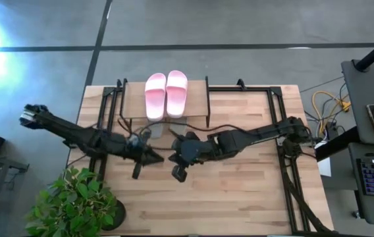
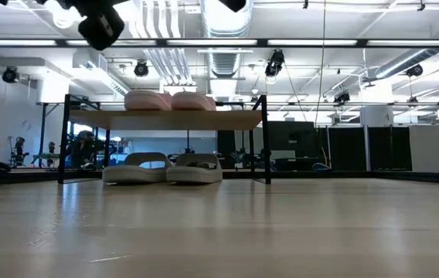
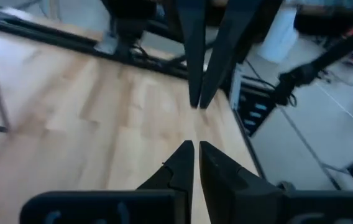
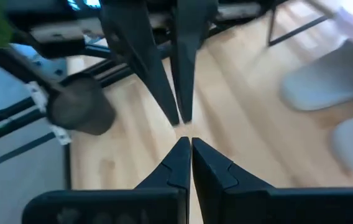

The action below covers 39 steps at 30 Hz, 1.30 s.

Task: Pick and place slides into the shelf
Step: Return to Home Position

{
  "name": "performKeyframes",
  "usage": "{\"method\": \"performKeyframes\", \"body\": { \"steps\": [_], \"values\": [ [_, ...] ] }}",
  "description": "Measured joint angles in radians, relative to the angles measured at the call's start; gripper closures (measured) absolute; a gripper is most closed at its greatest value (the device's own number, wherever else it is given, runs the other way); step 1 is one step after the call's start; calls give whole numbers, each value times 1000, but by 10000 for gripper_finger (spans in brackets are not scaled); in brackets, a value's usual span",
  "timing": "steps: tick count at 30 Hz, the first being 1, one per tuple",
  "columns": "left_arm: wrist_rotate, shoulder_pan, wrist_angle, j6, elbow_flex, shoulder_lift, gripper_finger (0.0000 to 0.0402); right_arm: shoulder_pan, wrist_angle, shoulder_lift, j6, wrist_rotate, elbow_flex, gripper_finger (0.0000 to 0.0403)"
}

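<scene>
I record the tabletop (image 1: 240, 191) as pale wood planking, smooth with a faint sheen. The shelf (image 2: 165, 119) has a light matt wood top on thin black metal framing. The pink slides (image 1: 157, 99) and grey slides (image 2: 138, 171) look soft, matt and foam-like.

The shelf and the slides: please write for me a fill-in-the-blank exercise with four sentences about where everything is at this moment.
1. The pink pair lies on the ____ plank of the shelf.
2. The grey pair stands ____ that plank, on the table.
3. Each pair has ____ slides, side by side.
4. The left arm and the right arm are over the table, their jaws ____ and holding nothing.

Missing words: top; under; two; shut.
</scene>
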<state>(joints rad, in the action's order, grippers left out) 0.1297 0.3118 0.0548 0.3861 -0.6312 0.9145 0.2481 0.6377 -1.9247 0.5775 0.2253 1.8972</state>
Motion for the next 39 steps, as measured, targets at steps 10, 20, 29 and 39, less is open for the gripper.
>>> {"method": "performKeyframes", "body": {
  "steps": [10,20,29,39],
  "values": [
    [-166,-233,54,-53,1,-81,391,-107,-82,189,-139,-75,-219,394],
    [-282,-473,157,-72,1,-39,391,-298,-370,591,-183,-177,-721,394],
    [-267,-491,73,-49,38,-163,391,-409,-385,865,-238,-117,-1001,394],
    [-74,-489,55,26,223,-501,391,-448,-375,961,-230,-34,-1084,394]
  ]
}}
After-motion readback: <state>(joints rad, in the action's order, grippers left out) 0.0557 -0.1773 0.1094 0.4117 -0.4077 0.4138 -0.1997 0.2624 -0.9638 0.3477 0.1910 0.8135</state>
